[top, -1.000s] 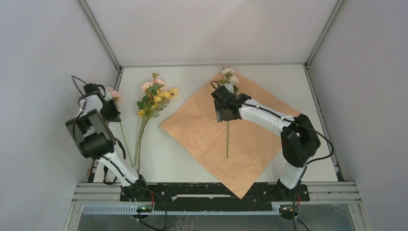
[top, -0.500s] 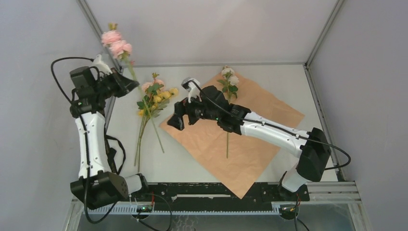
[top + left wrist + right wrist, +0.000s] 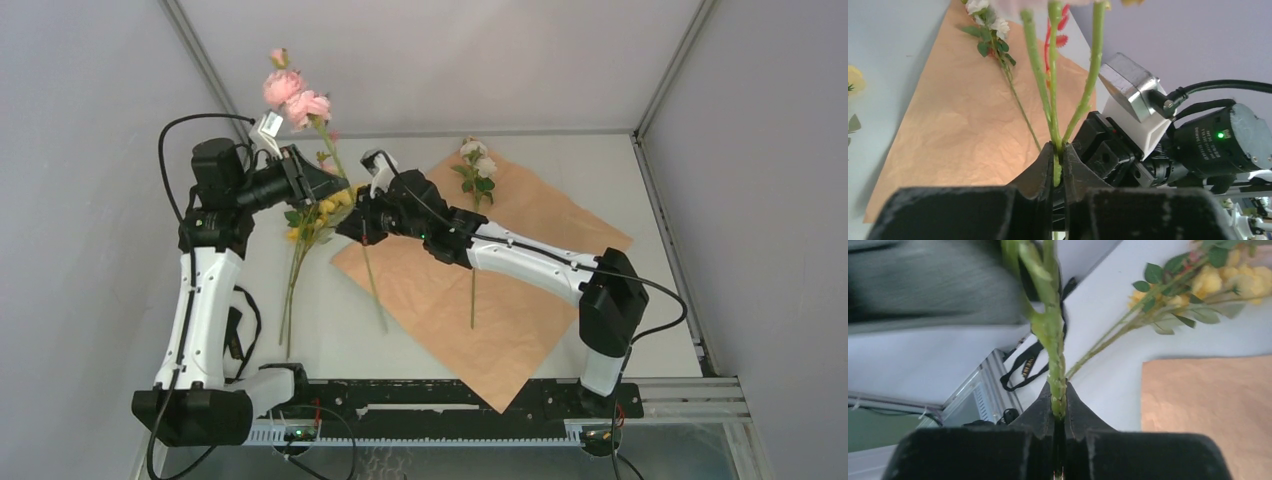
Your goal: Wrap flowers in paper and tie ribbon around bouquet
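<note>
Two grippers pinch one pink stem (image 3: 372, 290) in the air: the left gripper (image 3: 1057, 156) is clamped nearer the blooms, the right gripper (image 3: 1058, 399) is clamped just below. The stem's tail hangs over the left edge of the paper (image 3: 520, 270). A yellow bunch (image 3: 335, 200) lies beside it on the table (image 3: 330, 345). A cream stem (image 3: 473, 280) crosses the paper's middle.

Left gripper (image 3: 335, 183), right gripper (image 3: 350, 230) both clasp pink flower sprig (image 3: 283, 88), blooms high. Cream sprig (image 3: 480, 163) on paper (image 3: 520, 290). Yellow bunch (image 3: 325, 207) near left edge of table (image 3: 325, 340).
</note>
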`<state>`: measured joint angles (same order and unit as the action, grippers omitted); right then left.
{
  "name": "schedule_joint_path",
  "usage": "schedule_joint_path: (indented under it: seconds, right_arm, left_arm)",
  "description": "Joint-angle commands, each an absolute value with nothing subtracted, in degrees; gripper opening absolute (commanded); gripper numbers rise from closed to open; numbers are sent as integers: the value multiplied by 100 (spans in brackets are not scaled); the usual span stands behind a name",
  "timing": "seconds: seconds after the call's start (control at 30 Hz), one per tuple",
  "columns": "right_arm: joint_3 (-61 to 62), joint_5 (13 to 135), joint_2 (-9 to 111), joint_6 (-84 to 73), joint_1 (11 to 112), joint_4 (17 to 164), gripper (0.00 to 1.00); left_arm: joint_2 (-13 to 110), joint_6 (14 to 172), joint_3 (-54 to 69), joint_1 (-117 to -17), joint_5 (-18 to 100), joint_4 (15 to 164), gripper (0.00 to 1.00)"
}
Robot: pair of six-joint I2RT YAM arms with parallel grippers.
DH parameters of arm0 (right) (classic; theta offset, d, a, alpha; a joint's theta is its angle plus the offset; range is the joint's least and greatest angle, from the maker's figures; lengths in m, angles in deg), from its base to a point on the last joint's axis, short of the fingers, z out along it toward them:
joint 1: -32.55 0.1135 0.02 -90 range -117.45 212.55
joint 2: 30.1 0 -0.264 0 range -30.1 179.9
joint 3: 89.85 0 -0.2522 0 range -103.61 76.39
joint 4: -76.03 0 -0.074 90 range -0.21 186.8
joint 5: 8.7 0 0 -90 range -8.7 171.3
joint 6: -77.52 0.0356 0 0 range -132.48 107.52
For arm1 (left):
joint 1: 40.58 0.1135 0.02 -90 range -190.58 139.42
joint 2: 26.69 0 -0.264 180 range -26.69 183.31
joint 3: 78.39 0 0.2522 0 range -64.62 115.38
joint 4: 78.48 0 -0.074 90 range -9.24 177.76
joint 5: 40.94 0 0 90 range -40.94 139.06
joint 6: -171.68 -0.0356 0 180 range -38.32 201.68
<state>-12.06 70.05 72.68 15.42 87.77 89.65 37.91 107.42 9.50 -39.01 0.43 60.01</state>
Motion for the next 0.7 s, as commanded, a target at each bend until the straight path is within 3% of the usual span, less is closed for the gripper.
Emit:
schedule_joint_path:
  seconds: [0.0, 0.07, 0.23, 0.53, 0.6, 0.67]
  right_arm:
    - [-810, 7823, 6748, 1812, 8390, 9514, 0]
    - [-665, 8208, 6587, 1661, 8182, 10277, 0]
    - [-435, 8962, 6660, 1402, 7367, 12002, 0]
    - [-425, 9861, 7566, 1147, 6653, 12572, 1]
    - [-442, 9742, 7797, 1134, 6546, 12463, 8]
    - [-502, 9729, 7965, 1112, 6475, 12443, 28]
  left_arm:
    - [3912, 9680, 1056, -3882, 771, 5261, 59]
    - [4193, 8742, 1289, -3867, 1996, 4542, 68]
    - [4905, 7285, 948, -3600, 4076, 4127, 69]
    - [5948, 6753, 12, -3385, 5182, 4784, 51]
    - [6286, 6786, 33, -3381, 5199, 4790, 47]
    - [6504, 6797, 69, -3381, 5164, 4811, 44]
